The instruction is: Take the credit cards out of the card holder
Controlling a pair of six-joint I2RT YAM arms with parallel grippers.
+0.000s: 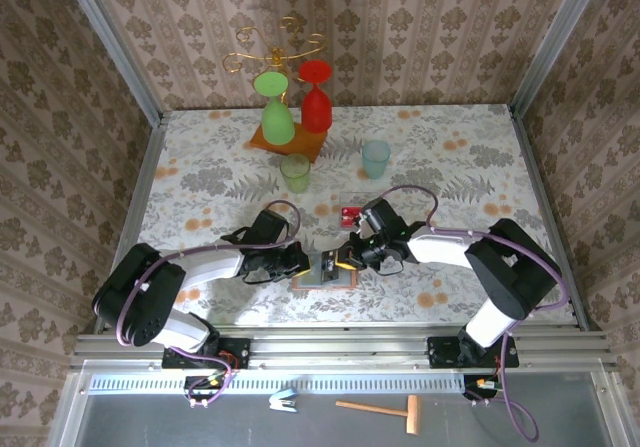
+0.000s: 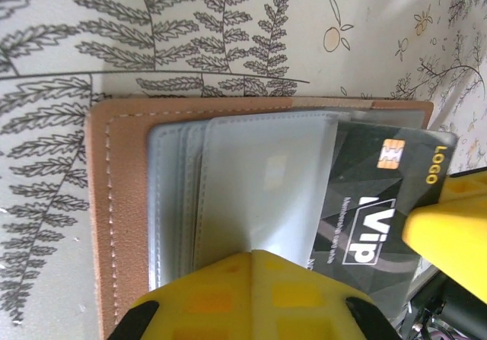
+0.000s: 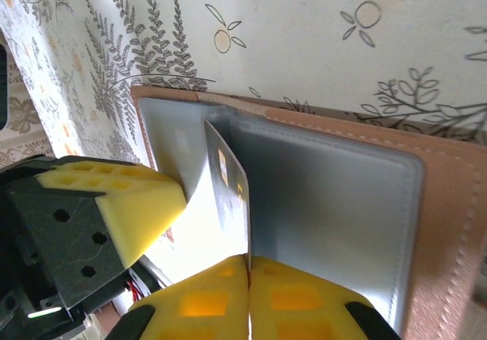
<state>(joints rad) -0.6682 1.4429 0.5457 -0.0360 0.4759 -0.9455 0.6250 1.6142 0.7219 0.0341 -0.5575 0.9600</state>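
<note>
The card holder (image 1: 325, 279) lies open on the table between my two grippers, tan outside (image 2: 118, 203) and grey-blue inside (image 3: 342, 203). A dark credit card (image 2: 380, 195) marked VIP sticks halfway out of its pocket. My right gripper (image 3: 248, 258) is shut on that card's edge (image 3: 230, 180), and one of its yellow fingers (image 2: 449, 233) also appears in the left wrist view. My left gripper (image 2: 262, 255) is shut on the holder's grey pocket sleeve. In the top view the left gripper (image 1: 303, 263) and right gripper (image 1: 348, 257) meet over the holder. A red card (image 1: 352, 215) lies on the table behind it.
At the back stands a wooden base (image 1: 290, 145) with a gold rack holding an upturned green glass (image 1: 276, 117) and a red glass (image 1: 316, 102). A green cup (image 1: 295, 172) and a teal cup (image 1: 375, 157) stand in front of it.
</note>
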